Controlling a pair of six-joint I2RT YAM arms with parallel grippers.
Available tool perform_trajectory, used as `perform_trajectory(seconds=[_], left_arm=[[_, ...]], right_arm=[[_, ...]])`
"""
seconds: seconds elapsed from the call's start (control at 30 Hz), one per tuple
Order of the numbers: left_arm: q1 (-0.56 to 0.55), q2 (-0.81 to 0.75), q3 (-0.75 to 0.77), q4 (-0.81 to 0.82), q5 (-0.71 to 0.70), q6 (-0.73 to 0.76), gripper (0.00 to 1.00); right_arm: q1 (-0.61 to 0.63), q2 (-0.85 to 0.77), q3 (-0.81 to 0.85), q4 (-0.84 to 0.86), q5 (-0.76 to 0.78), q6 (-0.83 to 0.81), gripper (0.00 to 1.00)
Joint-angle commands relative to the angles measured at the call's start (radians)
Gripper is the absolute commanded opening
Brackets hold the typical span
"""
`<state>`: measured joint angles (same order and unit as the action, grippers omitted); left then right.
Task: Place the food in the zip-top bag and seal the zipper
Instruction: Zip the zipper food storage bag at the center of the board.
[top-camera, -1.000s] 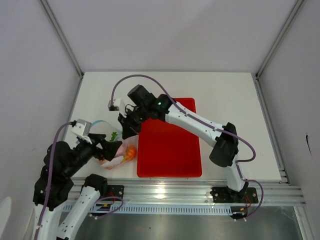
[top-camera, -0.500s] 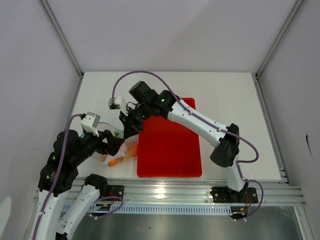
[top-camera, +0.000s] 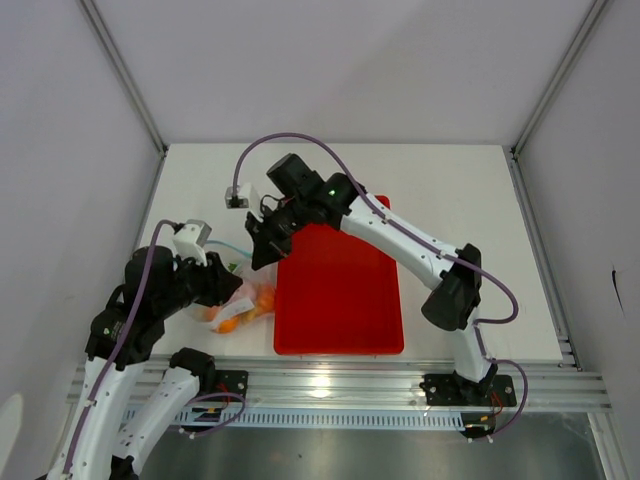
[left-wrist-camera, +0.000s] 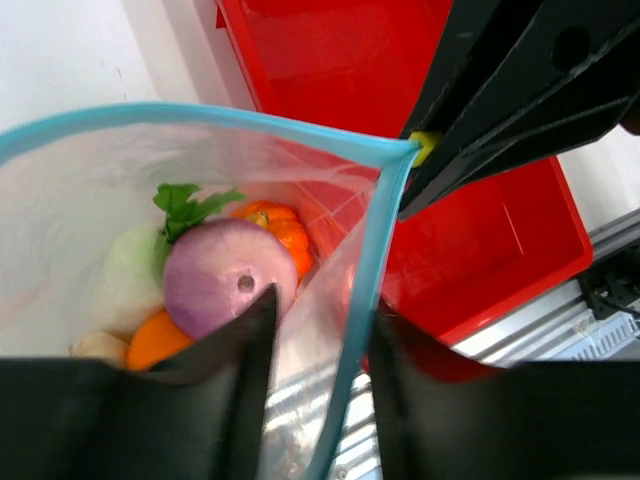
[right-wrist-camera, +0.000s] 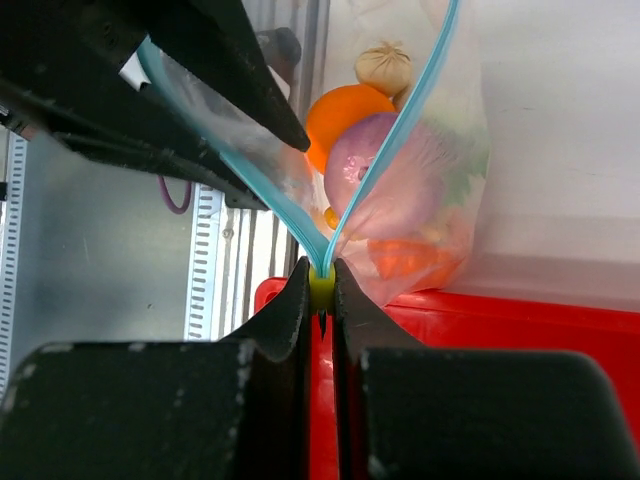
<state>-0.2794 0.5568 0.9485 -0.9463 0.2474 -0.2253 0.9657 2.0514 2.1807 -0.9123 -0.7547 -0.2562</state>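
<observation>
Overhead view with both wrist views. The zip-top bag (top-camera: 240, 303) lay on the white counter (top-camera: 450, 200) just beside the left long edge of the red tray (top-camera: 340, 300), between the two arms, with its mouth held up and spread.

(a) Right pincer (right-wrist-camera: 320, 285): clenched on the end of the zipper (left-wrist-camera: 200, 115), at the corner where the two blue strips met. A small yellow-green piece sat pinched between its fingers at that corner. From this point the strips ran apart in a V.

(b) Left pincer (left-wrist-camera: 322, 310): released, its jaws standing apart. They straddled the near wall of the bag, with the blue strip passing between them close against one finger. No clamping on the film was visible.

(c) Contents: the food lay inside the bag, at its bottom. Five pieces could be made out through the open mouth:
- the purple onion (left-wrist-camera: 228, 285) in the middle;
- the orange pumpkin (left-wrist-camera: 282, 226) behind it, toward the tray;
- the white radish (left-wrist-camera: 128, 278), with its green stem against the onion;
- the orange (left-wrist-camera: 158, 343);
- the white garlic (left-wrist-camera: 97, 346) at the near side.

The pieces were bunched together and touching.
</observation>
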Motion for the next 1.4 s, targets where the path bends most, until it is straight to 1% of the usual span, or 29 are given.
perform_trajectory(seconds=[0.0,0.03,0.1,0.13,0.2,0.23,0.27,0.3,0.33,0.37,0.4,0.47,0.5,0.6,0.67,0.7,0.77,0.8,0.87,0.9,1.07,1.1,1.2,1.27,1.37], left_arm=[[-0.004,0.005,0.022,-0.014,0.000,-0.032,0.35],[-0.004,0.003,0.022,-0.016,-0.006,-0.035,0.25],[-0.004,-0.001,0.018,-0.016,-0.028,-0.042,0.19],[-0.004,-0.004,0.019,-0.019,-0.036,-0.043,0.10],[-0.004,-0.008,0.021,-0.019,-0.057,-0.052,0.04],[-0.004,-0.009,0.022,-0.017,-0.063,-0.057,0.01],[-0.003,-0.011,0.021,-0.014,-0.068,-0.060,0.01],[-0.004,-0.012,0.021,-0.011,-0.065,-0.066,0.00],[-0.004,-0.017,0.015,-0.003,-0.062,-0.069,0.01],[-0.004,-0.017,0.013,0.003,-0.059,-0.072,0.00],[-0.003,-0.017,0.012,0.006,-0.044,-0.077,0.01],[-0.003,-0.012,0.010,0.014,-0.034,-0.078,0.01],[-0.003,-0.011,0.010,0.015,-0.031,-0.078,0.01],[-0.003,-0.009,0.009,0.017,-0.027,-0.080,0.01],[-0.004,-0.015,0.006,0.024,-0.017,-0.080,0.01],[-0.003,-0.015,0.004,0.027,-0.014,-0.082,0.01],[-0.004,-0.014,0.003,0.030,-0.010,-0.083,0.01],[-0.004,-0.012,0.001,0.030,-0.008,-0.083,0.01],[-0.003,-0.012,-0.001,0.032,-0.007,-0.086,0.01],[-0.004,-0.011,-0.001,0.037,-0.004,-0.088,0.01],[-0.004,-0.011,0.004,0.032,-0.007,-0.085,0.01],[-0.004,-0.011,0.006,0.032,-0.007,-0.083,0.01],[-0.004,-0.011,0.006,0.032,-0.007,-0.083,0.01],[-0.004,-0.012,0.004,0.032,-0.008,-0.083,0.01],[-0.003,-0.014,0.003,0.032,-0.014,-0.082,0.01]], right_arm=[[-0.010,-0.062,0.010,0.036,-0.044,0.000,0.00],[-0.012,-0.063,0.007,0.041,-0.044,0.005,0.02],[-0.010,-0.063,-0.009,0.049,-0.044,0.006,0.06],[-0.010,-0.066,-0.016,0.061,-0.044,0.008,0.18],[-0.010,-0.074,-0.054,0.096,-0.043,0.018,0.39],[-0.010,-0.094,-0.076,0.116,-0.040,0.021,0.65],[-0.010,-0.112,-0.158,0.157,-0.023,0.046,0.78],[-0.007,-0.137,-0.214,0.262,-0.003,0.064,0.89],[-0.001,-0.198,-0.273,0.332,0.029,0.089,0.99],[0.001,-0.230,-0.336,0.396,0.060,0.112,0.99],[0.002,-0.261,-0.449,0.508,0.115,0.153,0.99],[-0.001,-0.339,-0.540,0.607,0.156,0.198,1.00],[-0.004,-0.359,-0.617,0.686,0.173,0.233,0.99],[-0.005,-0.413,-0.705,0.804,0.207,0.252,0.99],[-0.001,-0.428,-0.769,0.867,0.228,0.297,0.99],[0.001,-0.433,-0.792,0.965,0.239,0.310,0.99],[0.008,-0.435,-0.861,1.062,0.262,0.347,0.99],[0.010,-0.428,-0.872,1.126,0.268,0.357,0.99],[0.013,-0.402,-0.874,1.164,0.267,0.383,0.94],[0.018,-0.381,-0.875,1.197,0.265,0.390,0.90],[0.028,-0.340,-0.892,1.300,0.252,0.419,0.82],[0.028,-0.333,-0.889,1.319,0.242,0.425,0.79],[0.025,-0.292,-0.862,1.328,0.195,0.437,0.71],[0.024,-0.269,-0.854,1.337,0.169,0.448,0.69],[0.025,-0.264,-0.860,1.352,0.155,0.457,0.68]])
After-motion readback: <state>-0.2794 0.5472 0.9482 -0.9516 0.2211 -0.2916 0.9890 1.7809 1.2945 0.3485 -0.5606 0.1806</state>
